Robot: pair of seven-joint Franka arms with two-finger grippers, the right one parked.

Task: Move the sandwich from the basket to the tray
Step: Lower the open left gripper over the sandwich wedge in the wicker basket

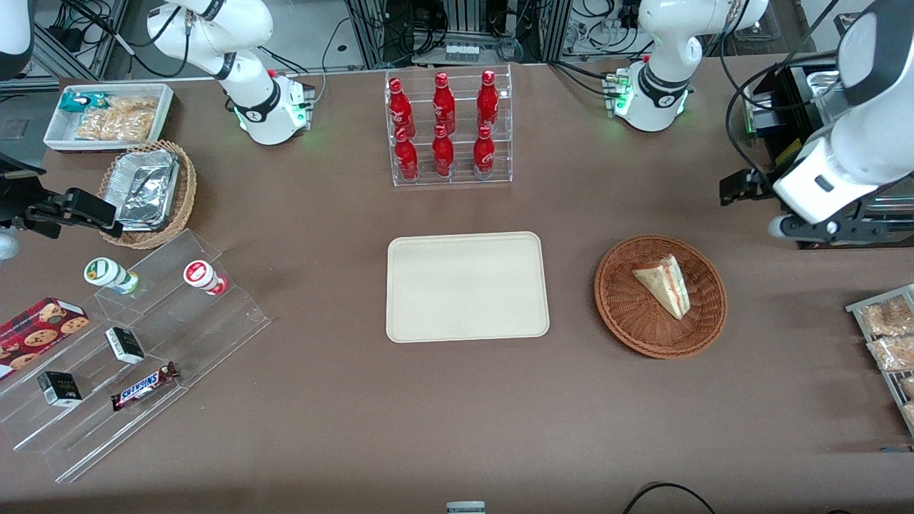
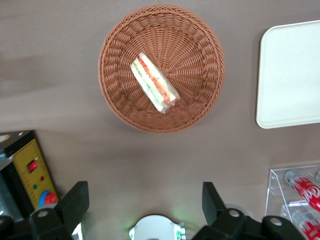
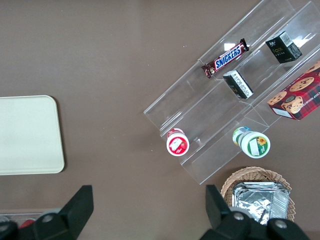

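Note:
The sandwich (image 1: 664, 284) (image 2: 154, 82), a wrapped pale wedge with red, orange and green filling along its edge, lies in the round reddish-brown wicker basket (image 1: 621, 314) (image 2: 200, 60). Beside the basket, toward the parked arm's end, the flat cream tray (image 1: 468, 285) (image 2: 295, 75) (image 3: 27, 135) lies bare. My gripper (image 1: 742, 187) (image 2: 145, 197) hangs high over the table, farther from the front camera than the basket and toward the working arm's end. Its fingers stand wide open with nothing between them.
A clear rack of red bottles (image 1: 448, 128) (image 2: 300, 190) stands farther from the front camera than the tray. Bagged snacks (image 1: 889, 335) lie at the working arm's end. A clear stepped shelf (image 1: 136, 343), a lighter wicker basket (image 1: 150, 193) and a white bin (image 1: 107, 114) sit at the parked arm's end.

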